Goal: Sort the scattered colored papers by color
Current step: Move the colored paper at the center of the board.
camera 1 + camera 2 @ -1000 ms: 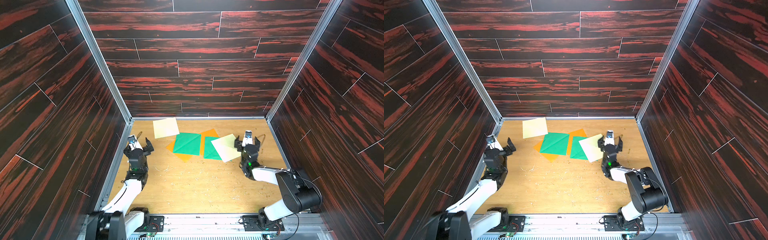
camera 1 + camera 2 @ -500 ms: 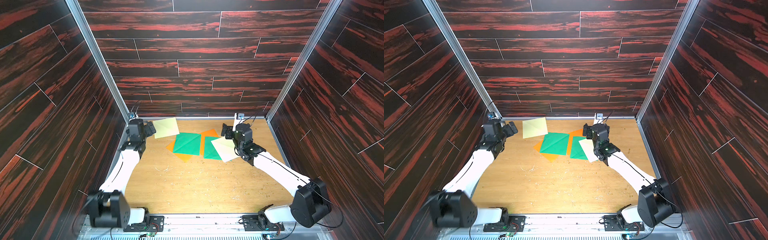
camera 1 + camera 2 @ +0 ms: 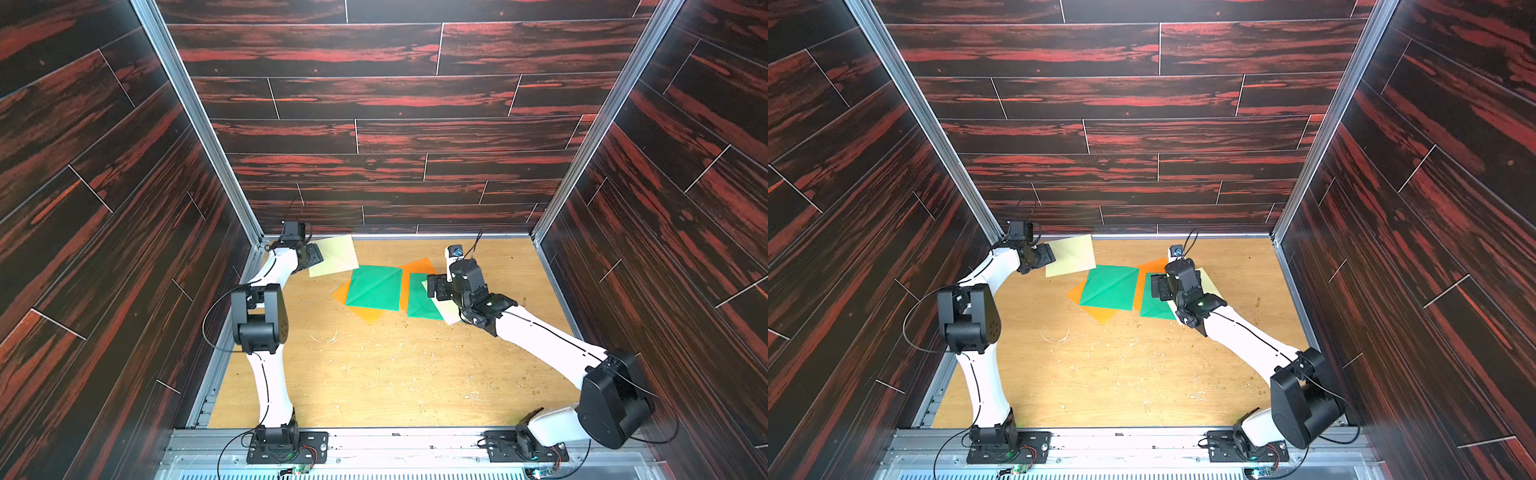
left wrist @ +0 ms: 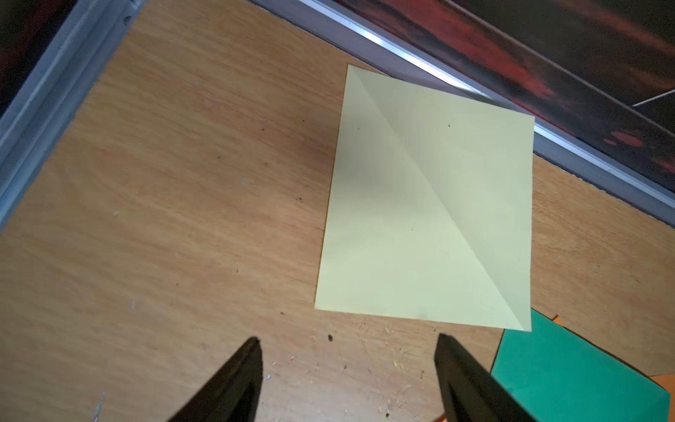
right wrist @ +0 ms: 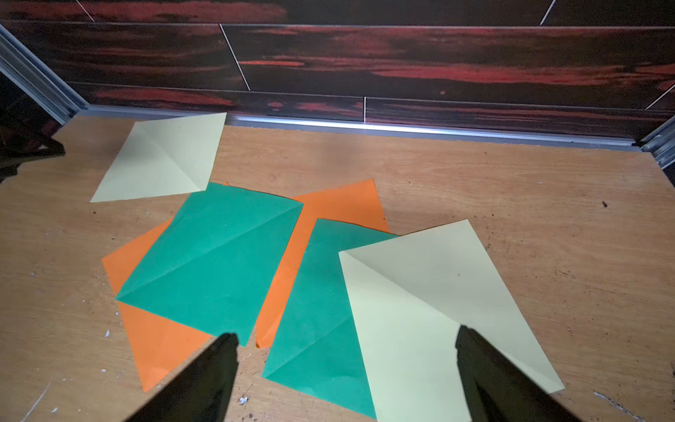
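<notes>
Several colored papers lie at the back of the wooden table. One cream sheet (image 3: 334, 259) (image 4: 427, 212) sits by the back rail. Two green sheets (image 3: 374, 287) (image 5: 215, 263) (image 5: 314, 329) overlap two orange ones (image 3: 415, 268) (image 5: 157, 339). A second cream sheet (image 5: 431, 303) covers the right green sheet's edge. My left gripper (image 4: 347, 339) (image 3: 313, 255) hovers open just beside the back cream sheet, over bare wood. My right gripper (image 5: 347, 332) (image 3: 436, 289) hangs open above the right green and cream sheets, holding nothing.
Dark wood-grain walls with aluminium rails (image 3: 415, 236) close in the table on three sides. Small crumbs and scratches (image 3: 332, 336) dot the tabletop. The arm bases (image 3: 286, 444) sit at the front edge.
Both arms stretched from their folded pose toward the back. The left gripper reached the back cream sheet and its jaws narrowed a little. The right gripper came over the right-hand papers.
</notes>
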